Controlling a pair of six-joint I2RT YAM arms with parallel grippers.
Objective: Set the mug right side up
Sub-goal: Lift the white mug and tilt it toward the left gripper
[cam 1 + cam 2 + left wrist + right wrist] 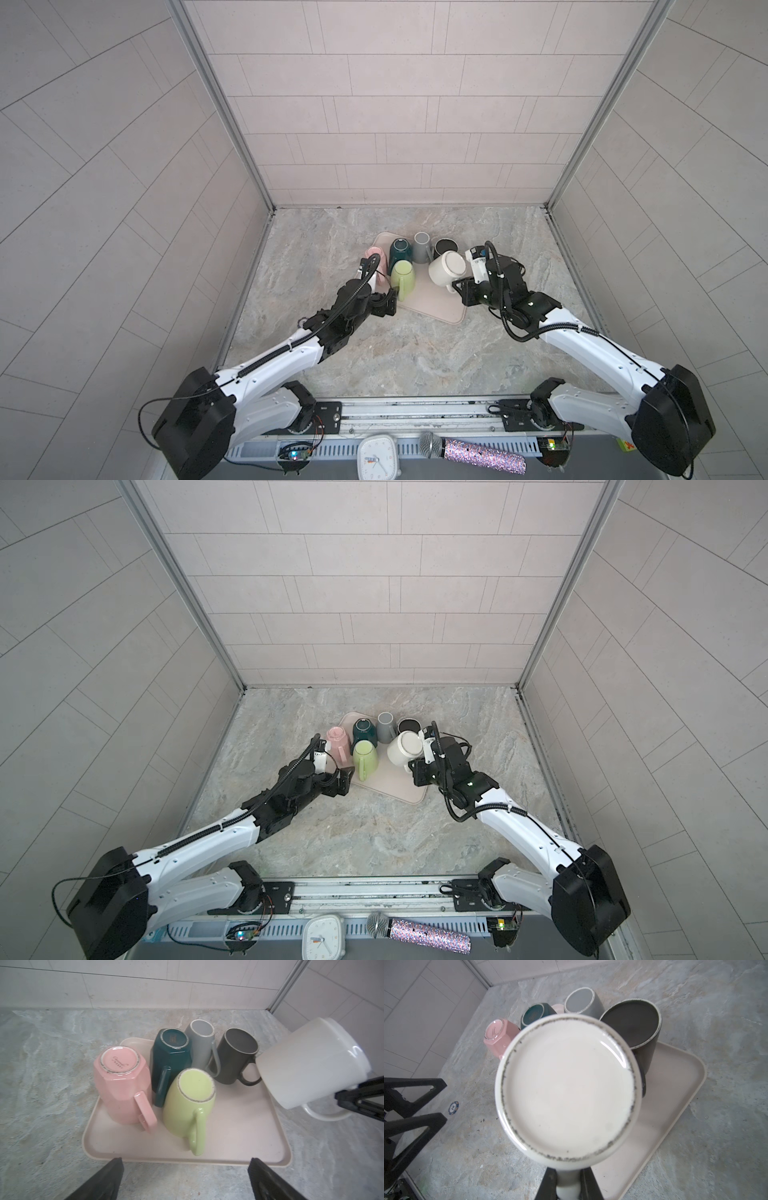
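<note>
Right gripper [568, 1178]: jaws clamped on the handle of the white mug [566, 1088], one finger on either side of the loop. The grip is on the handle alone; the body is unsupported.

White mug, the task's thing: held off the surface at the right side of the beige tray [239, 1136], tilted, with its unglazed foot ring turned up and toward the right wrist camera. In the left wrist view its mouth faces down toward the tray and the handle hangs beneath. The rim appears clear of the tray, though its lowest edge is not plainly shown in any view.

Left gripper [186, 1160]: jaws wide apart and holding nothing, standing just short of the tray's near edge, in line with the handle of the green mug [187, 1103].

Other contents of the tray, all base up: pink mug, green mug, teal mug [170, 1051], light grey mug [201, 1043], dark grey mug [234, 1057]. The dark grey mug stands just beside the white one.

Assessment: the step in hand is the turn itself. The mug is picked and raised but not yet righted. The next move calls for a wrist roll that brings the mouth uppermost, then a level set-down on a bare spot. The handle grip must not slip, and the swing must stay clear of the dark grey mug.
</note>
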